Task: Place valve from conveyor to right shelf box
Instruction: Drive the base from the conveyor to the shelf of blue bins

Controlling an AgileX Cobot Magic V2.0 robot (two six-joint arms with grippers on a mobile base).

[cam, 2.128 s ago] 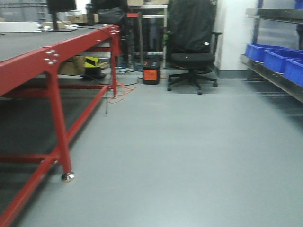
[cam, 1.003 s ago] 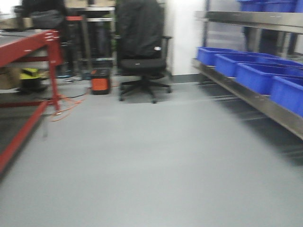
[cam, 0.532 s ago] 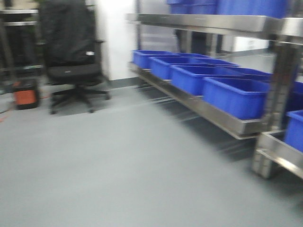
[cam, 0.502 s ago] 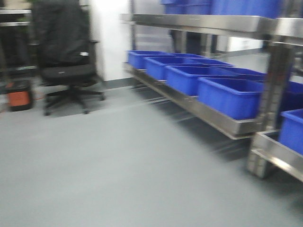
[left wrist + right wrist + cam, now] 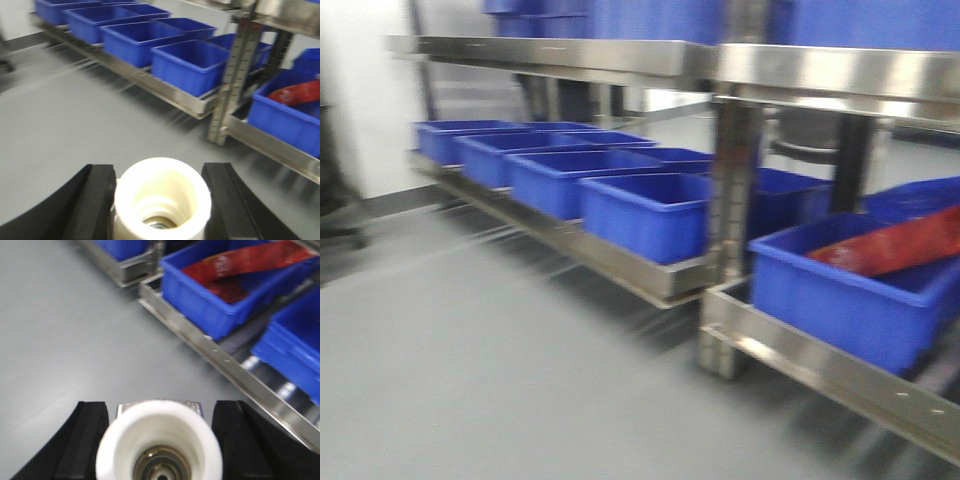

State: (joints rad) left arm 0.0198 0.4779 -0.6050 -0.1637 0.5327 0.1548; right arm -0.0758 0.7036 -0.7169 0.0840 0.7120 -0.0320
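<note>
Finding 1, hands. The left hand is pressed together on a white valve, here called the left valve, with one black finger against each flank. The right hand pinches a second one, the right valve, in the same manner. Neither hand is spread.

Finding 2, the task's thing. Both valves are off the conveyor, which appears in no view, and both are carried above the bare floor. Each shows its open bore to the wrist camera, so its long axis runs roughly along the hand's own line, 6 to 12 o'clock.

Finding 3, the governing relation. In the right wrist view, the red-pack box lies at about 1 o'clock from the right hand, on the lower shelf rail. A second blue box sits at 2 o'clock. In the left wrist view, the same red-pack box lies at 2 o'clock, beyond the shelf upright, and the row of boxes runs off toward 11 o'clock.

Judgement. The right hand appears nearer to the shelf, so its valve looks likelier to go first. No hand is over a box yet. Which box is meant cannot be told. All views are blurred.
</note>
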